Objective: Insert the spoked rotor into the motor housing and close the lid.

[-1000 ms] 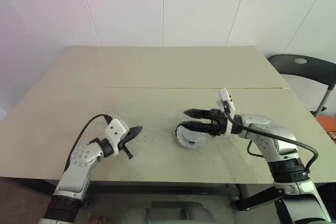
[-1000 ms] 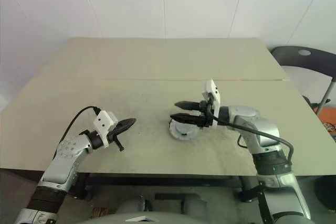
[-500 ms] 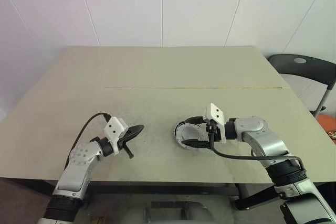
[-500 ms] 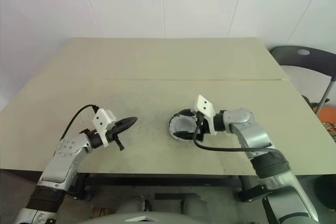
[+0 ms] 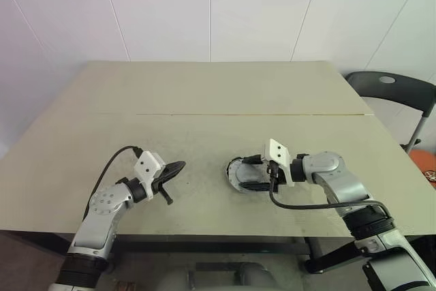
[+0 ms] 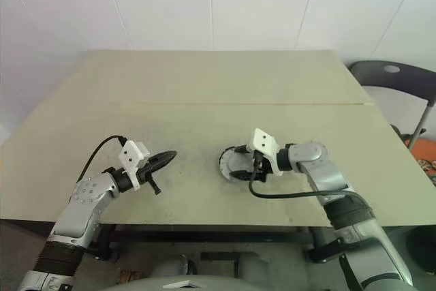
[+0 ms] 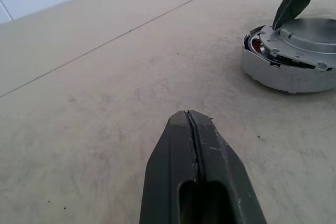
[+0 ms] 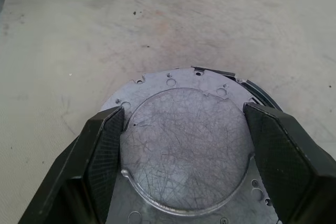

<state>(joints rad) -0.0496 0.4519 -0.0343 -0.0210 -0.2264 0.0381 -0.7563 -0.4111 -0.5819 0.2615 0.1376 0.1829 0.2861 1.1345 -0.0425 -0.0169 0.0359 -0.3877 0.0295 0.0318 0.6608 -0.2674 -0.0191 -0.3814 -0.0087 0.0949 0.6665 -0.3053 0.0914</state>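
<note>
Right tool (image 8: 181, 145) spread astride the lid (image 8: 184, 145) rim, left tool (image 7: 191, 124) pressed together, well apart

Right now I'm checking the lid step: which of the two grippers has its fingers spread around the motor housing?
The right gripper: its fingers flank the lid on the motor housing. The left gripper is shut, apart from it.

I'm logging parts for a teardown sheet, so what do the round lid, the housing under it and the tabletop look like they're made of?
The lid looks like bare cast or machined metal, dull silver-grey with fine scratches across its flat face. The housing has a matte grey metal wall; reddish-brown copper windings show in a gap at its rim. The table looks like a beige matte laminate or painted board, scuffed; its core cannot be told.
</note>
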